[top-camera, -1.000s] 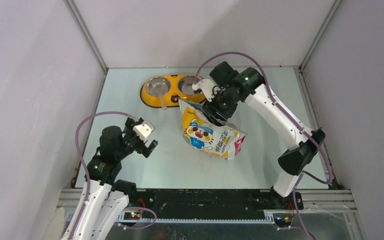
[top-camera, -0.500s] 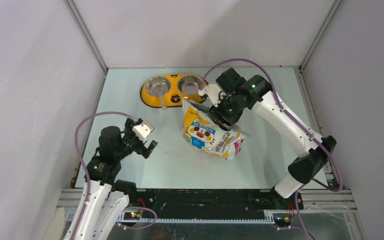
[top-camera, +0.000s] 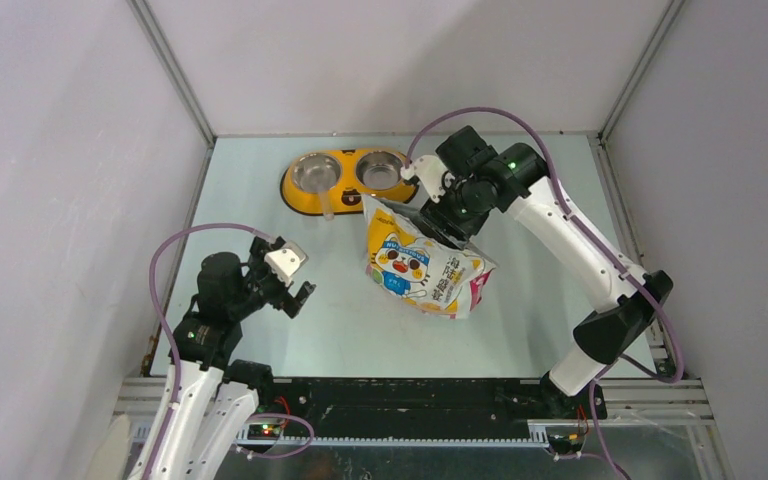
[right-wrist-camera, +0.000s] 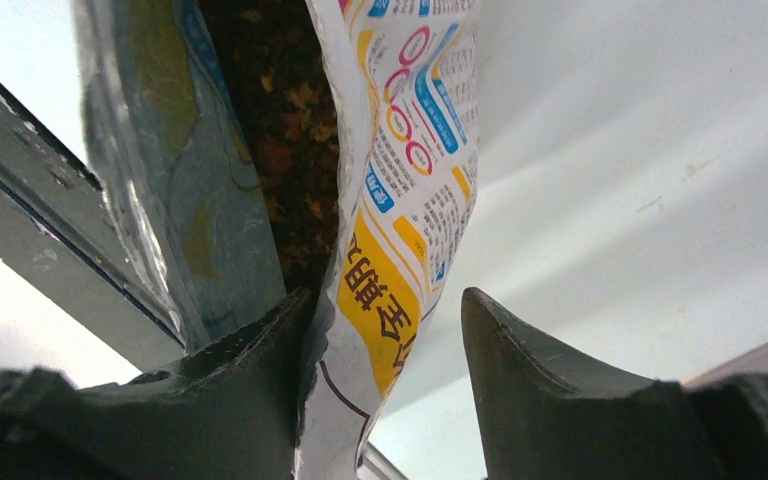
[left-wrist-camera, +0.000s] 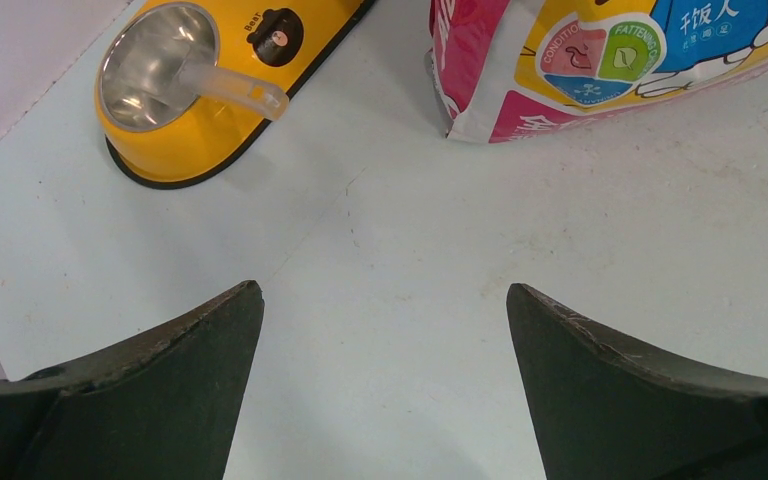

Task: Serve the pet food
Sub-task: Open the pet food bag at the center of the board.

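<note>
Two steel bowls (top-camera: 360, 170) sit in a yellow feeder (top-camera: 298, 197) at the far side of the desk (top-camera: 540, 290), and from above both look bare. A clear scoop (top-camera: 326, 205) rests in the left bowl with its handle over the rim. A cat-printed bag (top-camera: 425, 275) leans just beside the feeder with the right fingers (top-camera: 448, 222) at its open top. The left fingers (top-camera: 303, 291) hover well apart from it, spread wide and holding nothing.

Left wrist view: the nearer bowl (left-wrist-camera: 150, 65) holds only the scoop (left-wrist-camera: 230, 88), with no kibble in it. The bag's bottom corner (left-wrist-camera: 520, 100) rests on the desk.

Right wrist view: the pet food (right-wrist-camera: 270, 130) is all inside the bag, brown and reddish pieces deep in the open mouth. The fingers stand partway apart astride one wall (right-wrist-camera: 400, 200). One is inside against the film and the other is clear of it, so nothing is pinched.

Risks, as I judge them: lifting or tipping now could let the glossy wall slide free. The bag would flop and scatter kibble over the desk. A hasty pour might also overshoot the bowls or knock the scoop.
</note>
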Tool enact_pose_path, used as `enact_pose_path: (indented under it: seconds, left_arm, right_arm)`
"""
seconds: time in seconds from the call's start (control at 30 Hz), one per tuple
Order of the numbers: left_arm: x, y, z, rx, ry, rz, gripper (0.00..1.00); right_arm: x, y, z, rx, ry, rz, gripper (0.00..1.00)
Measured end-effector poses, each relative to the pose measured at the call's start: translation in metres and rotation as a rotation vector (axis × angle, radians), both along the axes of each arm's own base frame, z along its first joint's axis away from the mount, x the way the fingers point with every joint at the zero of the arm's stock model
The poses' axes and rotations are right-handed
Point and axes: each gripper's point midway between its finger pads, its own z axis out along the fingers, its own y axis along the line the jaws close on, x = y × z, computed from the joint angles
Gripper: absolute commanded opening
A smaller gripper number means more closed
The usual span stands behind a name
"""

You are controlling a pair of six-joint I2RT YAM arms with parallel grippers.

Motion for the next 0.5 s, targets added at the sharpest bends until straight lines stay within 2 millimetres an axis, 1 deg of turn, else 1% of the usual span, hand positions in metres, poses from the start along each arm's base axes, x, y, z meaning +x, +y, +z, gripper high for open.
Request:
enact_pose_path:
  seconds: [0.27, 0.5]
  left_arm:
    - [-0.002, 0.0, 0.001, -0.003, -0.002, -0.002, 1.0]
    - [-0.003, -0.002, 0.002, -0.009, -0.005, -0.013, 1.0]
  right_arm:
    - [0.002, -0.012, -0.009, -0.076, 0.006, -0.008, 0.59]
    - [-0.003, -0.024, -0.025, -0.146, 0.031, 0.005, 0.59]
